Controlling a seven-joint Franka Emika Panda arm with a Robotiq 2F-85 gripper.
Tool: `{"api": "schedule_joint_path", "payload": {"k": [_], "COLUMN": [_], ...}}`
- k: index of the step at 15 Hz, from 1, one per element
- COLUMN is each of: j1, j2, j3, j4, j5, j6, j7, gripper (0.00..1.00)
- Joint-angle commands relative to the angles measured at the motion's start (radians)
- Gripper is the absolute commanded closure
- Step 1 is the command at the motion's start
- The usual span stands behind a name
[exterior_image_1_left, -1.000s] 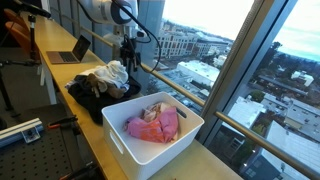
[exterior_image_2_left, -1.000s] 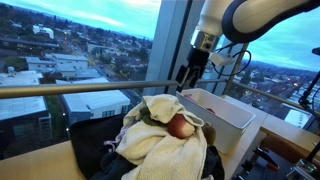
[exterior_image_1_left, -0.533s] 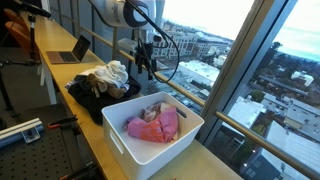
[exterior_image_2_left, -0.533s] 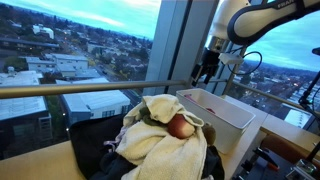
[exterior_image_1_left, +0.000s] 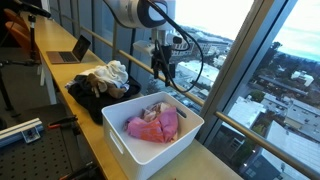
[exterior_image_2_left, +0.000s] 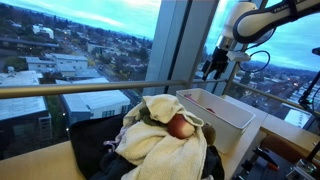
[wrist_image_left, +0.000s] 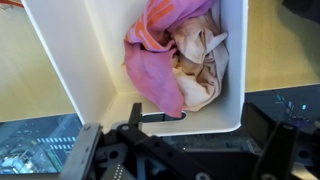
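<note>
1. Black robot gripper (exterior_image_1_left: 163, 72): jaws spread wide, holding nothing, hanging in the air.
2. White rectangular plastic bin (exterior_image_1_left: 150, 152): beneath the gripper, well apart.
3. Crumpled pink cloth (wrist_image_left: 150, 62): inside the bin, touching a cream cloth (wrist_image_left: 200, 60).

This looks like an office or research lab high up in a tall building. Floor-to-ceiling windows (exterior_image_1_left: 235, 55) with a railing (exterior_image_2_left: 90, 88) look down on city rooftops and streets (exterior_image_2_left: 60, 60) far below. A long wooden surface (exterior_image_1_left: 55, 72) runs along the glass and carries an open laptop (exterior_image_1_left: 72, 50). A perforated metal mounting plate (exterior_image_1_left: 20, 130) sits on a neighbouring bench. A robot arm (exterior_image_1_left: 140, 12) with a pincer (exterior_image_1_left: 160, 68) mounted here marks it as a robotics workspace.
</note>
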Motion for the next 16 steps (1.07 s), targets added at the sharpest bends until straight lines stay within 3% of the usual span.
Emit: {"api": "schedule_joint_path", "payload": {"k": [1, 8, 16], "j1": [-0.024, -0.067, -0.073], "j2": [0.000, 0.063, 0.238], "j3": [-0.011, -0.017, -0.020], "j4": [0.009, 0.018, 0.088], "j5": [0.033, 0.070, 0.077], "j6": [0.010, 0.055, 0.146], "j7": [-0.043, -0.091, -0.131], "gripper": [0.00, 0.00, 0.00]}}
